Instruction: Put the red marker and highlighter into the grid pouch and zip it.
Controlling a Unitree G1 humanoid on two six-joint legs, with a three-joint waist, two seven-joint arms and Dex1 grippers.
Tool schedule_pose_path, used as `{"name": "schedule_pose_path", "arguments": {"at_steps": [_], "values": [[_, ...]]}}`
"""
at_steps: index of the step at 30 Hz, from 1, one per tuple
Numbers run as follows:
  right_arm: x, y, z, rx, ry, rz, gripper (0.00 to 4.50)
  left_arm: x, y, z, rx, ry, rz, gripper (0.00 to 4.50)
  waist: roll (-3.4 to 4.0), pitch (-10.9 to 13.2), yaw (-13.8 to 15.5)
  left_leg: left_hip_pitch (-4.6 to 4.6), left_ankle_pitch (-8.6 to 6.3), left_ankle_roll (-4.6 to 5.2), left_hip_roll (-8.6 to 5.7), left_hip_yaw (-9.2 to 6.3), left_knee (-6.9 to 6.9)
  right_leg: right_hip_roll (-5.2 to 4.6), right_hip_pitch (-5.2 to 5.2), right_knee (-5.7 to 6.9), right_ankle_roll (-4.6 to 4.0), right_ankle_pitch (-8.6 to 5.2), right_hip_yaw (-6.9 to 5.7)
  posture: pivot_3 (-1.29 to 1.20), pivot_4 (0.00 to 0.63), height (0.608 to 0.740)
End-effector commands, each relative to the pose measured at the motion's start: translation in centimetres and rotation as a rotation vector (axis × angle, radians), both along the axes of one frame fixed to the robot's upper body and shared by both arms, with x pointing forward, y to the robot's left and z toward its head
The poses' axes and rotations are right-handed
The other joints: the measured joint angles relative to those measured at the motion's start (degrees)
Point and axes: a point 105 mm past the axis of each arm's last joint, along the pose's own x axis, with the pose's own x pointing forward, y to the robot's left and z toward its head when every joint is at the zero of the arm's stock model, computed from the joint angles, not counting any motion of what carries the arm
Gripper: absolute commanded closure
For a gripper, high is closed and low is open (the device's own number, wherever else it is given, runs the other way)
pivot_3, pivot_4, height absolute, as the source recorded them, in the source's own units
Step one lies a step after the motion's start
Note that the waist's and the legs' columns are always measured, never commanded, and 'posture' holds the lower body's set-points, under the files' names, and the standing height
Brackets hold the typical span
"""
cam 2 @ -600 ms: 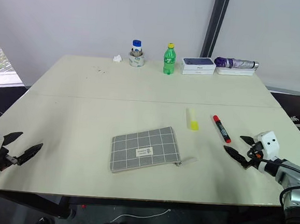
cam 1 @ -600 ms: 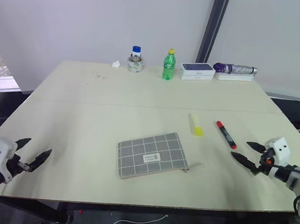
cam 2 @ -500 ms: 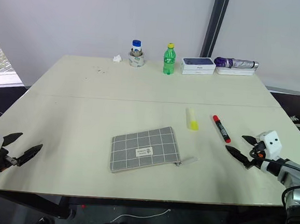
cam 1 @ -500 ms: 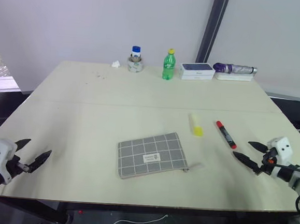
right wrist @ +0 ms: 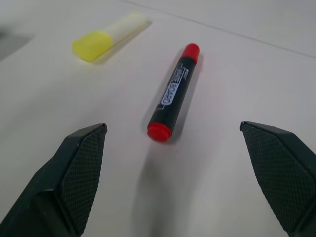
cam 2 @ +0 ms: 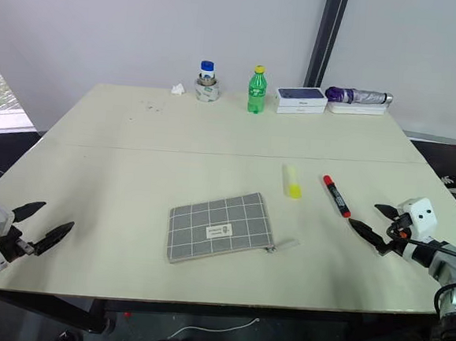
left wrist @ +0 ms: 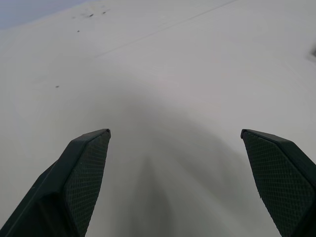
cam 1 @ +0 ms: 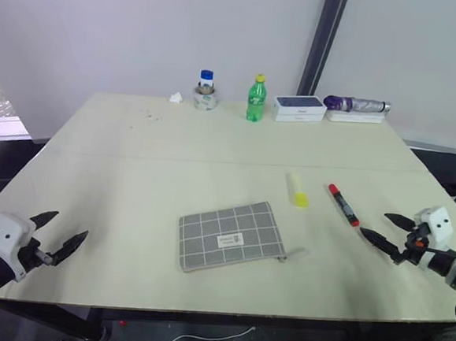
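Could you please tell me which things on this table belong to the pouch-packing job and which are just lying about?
Job:
red marker
highlighter
grid pouch, lying flat

Lying about, along the far edge:
green bottle
blue-capped jar
white box
folded purple umbrella
small crumpled white scrap

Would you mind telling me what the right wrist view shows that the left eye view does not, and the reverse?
Right wrist view alone: the white printed lettering along the red marker and the ribbed pads of the right gripper. Left eye view alone: the open left gripper and the green bottle. Both: the grid pouch, the marker, the highlighter beside it, the open right gripper and the table.
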Motion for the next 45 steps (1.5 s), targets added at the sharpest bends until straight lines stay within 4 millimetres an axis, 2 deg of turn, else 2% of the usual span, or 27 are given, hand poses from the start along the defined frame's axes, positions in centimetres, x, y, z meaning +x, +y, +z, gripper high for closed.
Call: {"name": "schedule_pose_path", "arguments": {"at_steps": [1,13,16,21,23,26,28,35,38,45], "values": [[0.1,0.3,1.7,0.001,-0.065,0.005,0.0,0.0,-0.8,0.9,0.03,-0.046,-0.042,0.03,0.0,0.0,0.0,0.0,0.0,0.0,0.0,0.0,0.0,0.0,0.0,0.0,0.0,0.0,0.0,0.0,0.15,0.74],[0.5,1.1,1.8,0.028,-0.06,0.024,0.0,0.2,-1.4,1.7,0.13,-0.123,-0.075,0.03,0.0,0.0,0.0,0.0,0.0,0.01,0.0,0.0,0.0,0.0,0.01,0.0,0.0,0.0,0.0,0.0,0.15,0.74],[0.6,2.1,2.1,0.05,-0.062,0.059,0.81,0.4,-3.0,1.9,0.289,-0.167,-0.162,0.0,0.0,0.0,0.1,0.0,0.0,0.01,0.0,0.01,0.0,0.0,0.0,0.0,0.0,0.0,0.0,0.0,0.15,0.74],[0.6,6.4,2.7,0.111,-0.079,0.173,3.38,1.1,-6.0,1.7,0.471,-0.253,-0.307,0.0,0.0,0.0,0.1,0.01,0.0,0.01,0.0,0.01,0.0,0.01,0.0,0.0,0.0,0.0,0.01,0.0,0.15,0.74],[-0.1,8.6,2.2,0.074,-0.058,0.259,4.46,1.3,-7.3,1.3,0.539,-0.286,-0.372,0.0,0.0,0.0,0.2,0.0,0.0,0.01,0.0,0.01,-0.01,0.0,0.0,0.0,0.01,0.0,0.01,0.0,0.15,0.74],[-0.9,11.2,0.6,-0.009,-0.029,0.341,4.49,1.6,-8.9,0.4,0.602,-0.325,-0.454,0.0,0.0,0.0,0.2,0.0,-0.02,0.03,-0.01,0.02,-0.01,0.0,0.0,-0.01,0.01,0.0,0.01,0.0,0.15,0.74],[-1.2,12.3,-0.5,-0.064,-0.024,0.375,4.49,1.9,-10.0,0.0,0.626,-0.349,-0.504,0.0,0.0,0.0,0.2,0.0,-0.02,0.04,-0.02,0.02,0.0,-0.01,0.0,-0.01,0.03,0.01,0.0,0.0,0.15,0.74],[0.0,14.1,-1.4,-0.089,-0.057,0.345,4.49,3.4,-12.3,-0.8,0.771,-0.464,-0.651,0.0,0.0,0.0,0.1,0.0,-0.02,0.04,-0.06,0.03,0.03,0.01,-0.03,0.03,0.11,0.06,0.01,0.0,0.15,0.74],[0.0,15.3,-1.9,-0.087,-0.058,0.37,4.49,3.4,-13.7,-2.0,0.843,-0.497,-0.758,0.0,-0.01,0.0,0.1,0.0,-0.02,0.04,-0.06,0.04,0.01,0.02,-0.06,0.03,0.11,0.06,0.01,0.0,0.15,0.74],[0.2,16.0,-2.8,-0.121,-0.054,0.375,4.49,3.3,-16.2,-3.4,0.868,-0.545,-0.886,0.0,0.0,0.0,0.4,0.0,-0.02,0.04,-0.11,0.06,0.04,-0.01,-0.04,0.04,0.15,0.08,0.02,0.0,0.15,0.74]]}}
